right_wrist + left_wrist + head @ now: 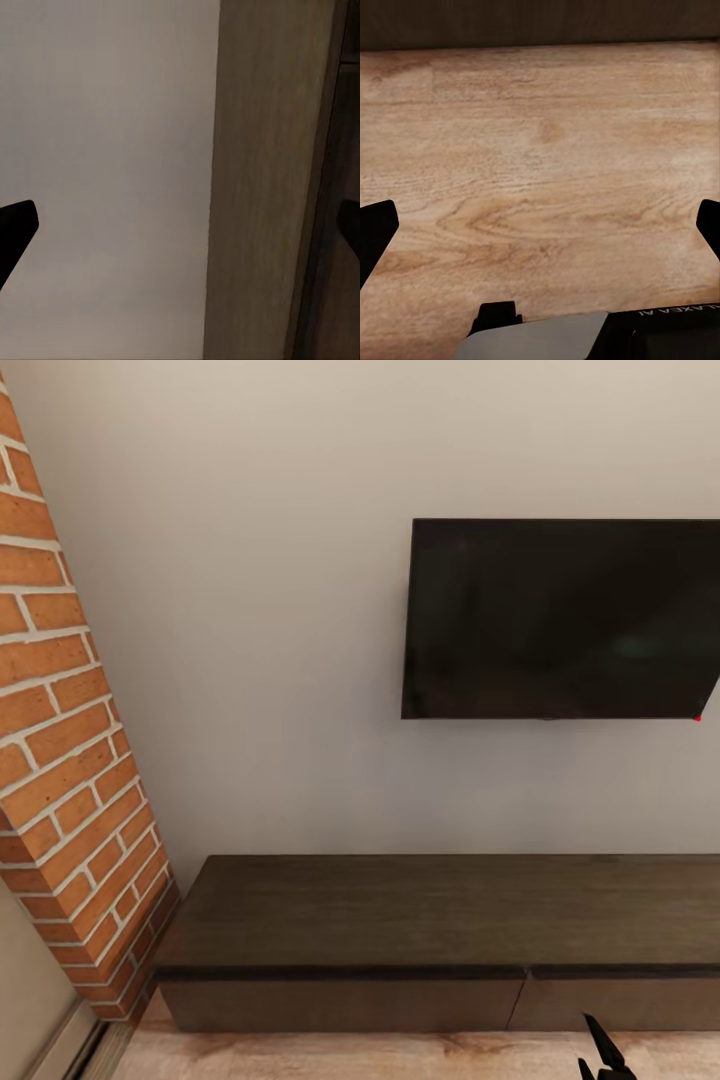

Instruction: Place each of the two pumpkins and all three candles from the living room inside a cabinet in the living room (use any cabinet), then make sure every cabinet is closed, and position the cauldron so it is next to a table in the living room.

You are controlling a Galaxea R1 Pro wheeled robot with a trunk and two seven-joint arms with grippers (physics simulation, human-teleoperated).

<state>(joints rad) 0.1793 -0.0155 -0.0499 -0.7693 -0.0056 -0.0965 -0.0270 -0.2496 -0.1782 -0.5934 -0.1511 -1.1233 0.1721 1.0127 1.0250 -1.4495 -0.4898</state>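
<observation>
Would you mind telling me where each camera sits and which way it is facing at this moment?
Head view: on the robot's head, facing the cabinet, the TV and brick fireplace; a dark gripper tip at the lower edge.
Left wrist view: on the left arm, facing the plank floor; fingers spread.
Right wrist view: on the right arm, facing the wall and cabinet top; fingers spread.
Shared: the cabinet.

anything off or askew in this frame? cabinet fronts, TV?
Nothing stands out. The cabinet has its visible drawer fronts flush and shut, its top bare; the TV hangs level on the wall. Both grippers are open and hold nothing.
</observation>
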